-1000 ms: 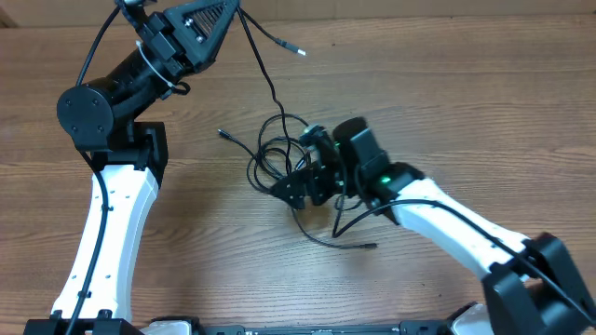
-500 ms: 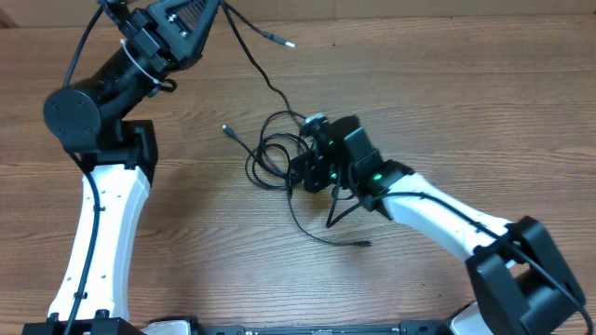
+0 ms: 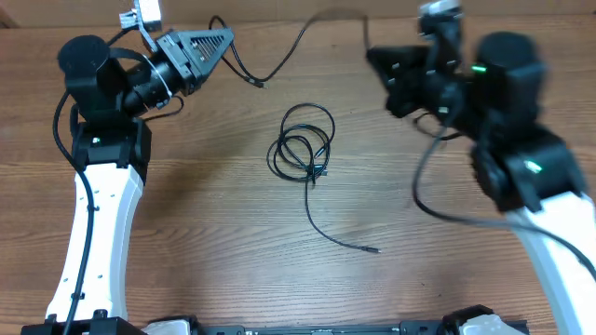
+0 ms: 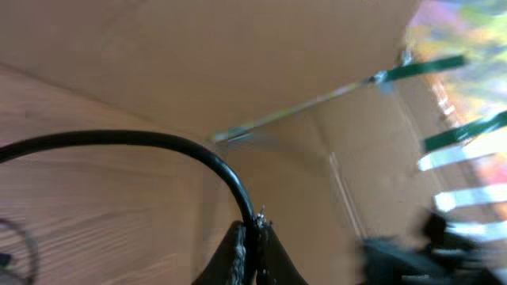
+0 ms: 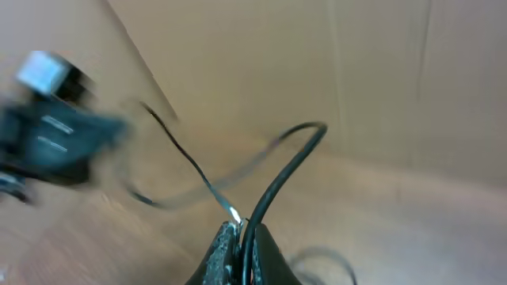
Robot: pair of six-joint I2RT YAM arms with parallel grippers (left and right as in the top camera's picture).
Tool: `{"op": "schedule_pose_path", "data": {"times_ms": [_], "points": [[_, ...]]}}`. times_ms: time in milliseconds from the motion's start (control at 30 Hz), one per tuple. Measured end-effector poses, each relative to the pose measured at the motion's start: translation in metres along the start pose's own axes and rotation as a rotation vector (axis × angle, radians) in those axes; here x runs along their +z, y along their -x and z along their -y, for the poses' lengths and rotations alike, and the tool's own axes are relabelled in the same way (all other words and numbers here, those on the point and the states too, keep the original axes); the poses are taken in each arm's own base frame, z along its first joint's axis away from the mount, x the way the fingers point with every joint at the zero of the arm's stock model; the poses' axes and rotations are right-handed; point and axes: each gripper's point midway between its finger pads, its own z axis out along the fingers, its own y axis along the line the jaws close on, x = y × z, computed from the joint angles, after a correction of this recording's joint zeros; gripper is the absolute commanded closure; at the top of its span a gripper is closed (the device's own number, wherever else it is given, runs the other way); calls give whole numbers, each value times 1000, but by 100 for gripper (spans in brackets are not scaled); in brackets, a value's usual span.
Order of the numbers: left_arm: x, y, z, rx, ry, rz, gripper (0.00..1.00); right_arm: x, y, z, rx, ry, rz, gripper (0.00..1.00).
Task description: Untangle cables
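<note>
left claw and right claw clamp one cable aloft, apparently separating it from the coiled cable on the bench.

Wood-grain table, tan cardboard wall at back, green tape strips, blurred, upper rt.

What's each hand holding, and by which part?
Left hand and right hand each pinch the black cable seemingly strung between them; where along it is unclear.

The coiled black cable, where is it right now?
In the overhead view the coiled cable lies in the middle of the table, below the other cable strung from the left pincer to the right pincer.
</note>
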Motion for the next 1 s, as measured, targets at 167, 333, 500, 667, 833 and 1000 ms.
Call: {"op": "schedule_pose_path", "data": {"times_ms": [167, 333, 500, 667, 833, 1000], "points": [[14, -28, -3, 160, 7, -87, 96, -4, -15, -12, 16, 66, -74, 96], [27, -75, 20, 459, -146, -249, 96, 28, -64, -3, 123, 92, -256, 96], [22, -114, 25, 605, -275, -387, 96, 48, -95, 0, 245, 131, -366, 96], [14, -128, 19, 665, -317, -430, 96, 48, -99, -9, 303, 192, -394, 96], [7, -138, 20, 712, -371, -457, 96, 44, -99, -23, 389, 270, -424, 93], [4, -144, 19, 743, -394, -466, 96, 38, -98, -41, 452, 375, -460, 91]]}}
